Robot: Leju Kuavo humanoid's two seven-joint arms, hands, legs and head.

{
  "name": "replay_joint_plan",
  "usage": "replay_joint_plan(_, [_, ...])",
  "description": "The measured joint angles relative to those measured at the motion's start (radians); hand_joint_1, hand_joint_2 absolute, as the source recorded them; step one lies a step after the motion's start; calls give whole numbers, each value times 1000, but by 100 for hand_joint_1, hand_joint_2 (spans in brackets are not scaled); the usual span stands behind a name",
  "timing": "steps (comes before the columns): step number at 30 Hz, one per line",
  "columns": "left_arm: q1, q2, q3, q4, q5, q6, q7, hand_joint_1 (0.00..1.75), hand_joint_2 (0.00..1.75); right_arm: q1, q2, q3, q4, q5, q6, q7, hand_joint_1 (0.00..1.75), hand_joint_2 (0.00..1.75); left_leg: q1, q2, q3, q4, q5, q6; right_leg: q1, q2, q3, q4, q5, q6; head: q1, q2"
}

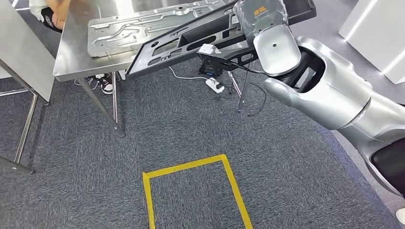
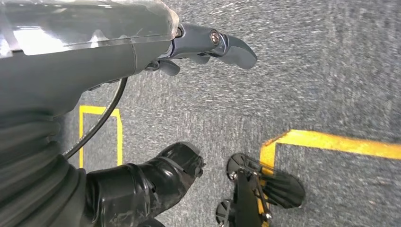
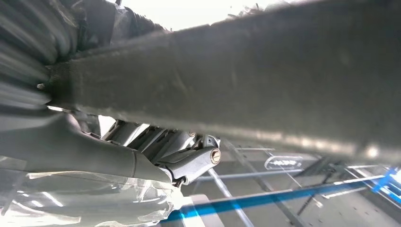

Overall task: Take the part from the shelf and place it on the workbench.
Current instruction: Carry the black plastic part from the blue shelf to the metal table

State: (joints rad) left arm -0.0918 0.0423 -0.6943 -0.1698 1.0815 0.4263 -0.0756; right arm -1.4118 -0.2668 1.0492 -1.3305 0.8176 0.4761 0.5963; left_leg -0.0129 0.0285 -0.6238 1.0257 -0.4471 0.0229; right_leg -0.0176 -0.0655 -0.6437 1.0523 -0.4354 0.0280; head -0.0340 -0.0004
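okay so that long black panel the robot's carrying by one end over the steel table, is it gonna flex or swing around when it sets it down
The black panel looks fairly stiff: it stays straight though gripped near one end by the right hand. Its many cutouts suggest it is light for its length. Held off-centre, it may pivot or tip, and could slide on the smooth workbench beside the silver part.

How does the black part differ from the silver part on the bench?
Colour: the black part is dark and matt; the silver part is bare, shiny metal.
Pose: the black part is tilted, its near end jutting past the bench edge; the silver part lies flat on the bench top.
Support: the right hand grips the black part; no robot hand touches the silver part.
Shared: both are long, flat panels with cutouts or pressed ribs.
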Motion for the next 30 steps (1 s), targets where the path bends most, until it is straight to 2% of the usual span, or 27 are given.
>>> replay_joint_plan(2, [2, 0, 0, 0, 0, 0, -1, 0, 175, -2, -1, 0, 1, 0, 0, 0, 175, 175, 5, -11, 11, -15, 9, 10, -1, 25, -18, 47, -33, 6, 3, 0])
replay_joint_plan(4, [1, -1, 0, 0, 0, -1, -4, 0, 175, -3, -3, 0, 1, 0, -1, 0, 175, 175, 6, -20, 16, -19, 11, 18, 0, 55, -75, 163, -91, 6, 5, 0])
replay_joint_plan(5, [1, -1, 0, 0, 0, -2, -4, 0, 175, -2, -3, 0, 1, 0, -2, 0, 175, 175, 5, -25, 16, -17, 11, 20, 0, 60, -104, 221, -111, 6, 6, 0])
replay_joint_plan(6, [0, -1, 0, 0, 0, -2, -5, 0, 175, 0, -4, 0, 1, 0, -2, 0, 175, 175, 3, -31, 16, -16, 9, 22, 1, 63, -122, 251, -113, 6, 6, 0])
replay_joint_plan(7, [0, -1, 0, 0, -1, -3, -5, 0, 175, 1, -5, 0, 1, 0, -2, 0, 175, 175, 2, -38, 16, -12, 7, 22, 1, 64, -123, 248, -97, 5, 7, 0])
replay_joint_plan(8, [0, -1, 0, 0, -1, -5, -5, 0, 175, 1, -6, 0, 1, 0, -2, 0, 175, 175, 2, -45, 17, -8, 3, 22, 1, 65, -106, 207, -66, 2, 7, 0])
replay_joint_plan(10, [2, -1, 0, 0, -2, -11, -7, 0, 175, 0, -7, 0, 1, 0, -2, 0, 175, 175, 0, -54, 15, 5, -7, 18, 5, 69, -48, 83, -7, -6, 7, 0])
replay_joint_plan(11, [2, -2, 0, 0, -2, -15, -10, 0, 175, -1, -8, 0, 1, 1, -2, 0, 175, 175, 0, -57, 11, 11, -11, 15, 6, 71, -27, 38, 7, -11, 6, 0])
replay_joint_plan(13, [3, -2, 0, 0, -4, -24, -19, 0, 175, -3, -8, 0, 1, 1, -2, 1, 175, 175, 1, -61, 5, 15, -13, 7, 11, 75, -11, 8, 6, -16, 6, 0])
replay_joint_plan(16, [4, -3, 0, 0, -11, -32, -30, 0, 175, -4, -9, 0, 1, 2, -1, 1, 175, 175, 2, -60, 2, 24, -25, -6, 5, 70, -1, -12, 10, -27, 5, 0])
replay_joint_plan(18, [3, -3, 0, 0, -14, -33, -33, 0, 175, -5, -10, 0, 0, 3, 0, 3, 175, 175, 7, -50, -30, 97, -67, -19, -1, 65, 11, -24, 13, -33, 3, 0])
replay_joint_plan(20, [2, -3, 0, 0, -14, -33, -34, 0, 175, -6, -10, 0, 0, 3, 1, 6, 175, 175, 16, -44, -91, 217, -113, -33, -4, 64, 16, -26, 11, -34, 3, 0])
replay_joint_plan(21, [2, -2, 0, 0, -14, -33, -34, 0, 175, -5, -10, 0, 0, 3, 2, 6, 175, 175, 20, -42, -115, 256, -118, -38, -6, 63, 17, -26, 9, -33, 2, 0])
replay_joint_plan(22, [3, -2, 0, 0, -14, -33, -34, 0, 175, -5, -10, 0, 0, 3, 2, 6, 175, 175, 25, -40, -122, 262, -105, -43, -9, 63, 19, -25, 7, -31, 3, 0])
replay_joint_plan(23, [3, -2, 0, 0, -14, -33, -34, 0, 175, -5, -10, 0, 0, 3, 3, 6, 175, 175, 29, -38, -111, 228, -75, -47, -12, 63, 21, -24, 5, -27, 2, 0])
replay_joint_plan(25, [4, -2, 0, 0, -15, -33, -34, 0, 175, -6, -10, 0, -1, 3, 3, 6, 175, 175, 34, -31, -52, 97, -5, -54, -16, 64, 26, -23, -1, -17, 2, 0])
replay_joint_plan(26, [4, -2, 0, 0, -15, -33, -34, 0, 175, -7, -10, 0, -1, 3, 4, 7, 175, 175, 33, -29, -25, 40, 15, -53, -16, 64, 28, -22, -3, -11, 2, 0])
replay_joint_plan(27, [3, -2, 0, 0, -15, -32, -34, 0, 175, -8, -10, 0, -1, 3, 4, 7, 175, 175, 31, -28, -10, 8, 21, -50, -15, 64, 28, -22, -3, -5, 1, 0])
replay_joint_plan(30, [1, -1, 0, 0, -15, -32, -34, 0, 175, -9, -10, 0, -3, 3, 5, 8, 175, 175, 25, -30, -3, -8, 18, -29, -15, 63, 30, -28, -4, 14, 1, 0])
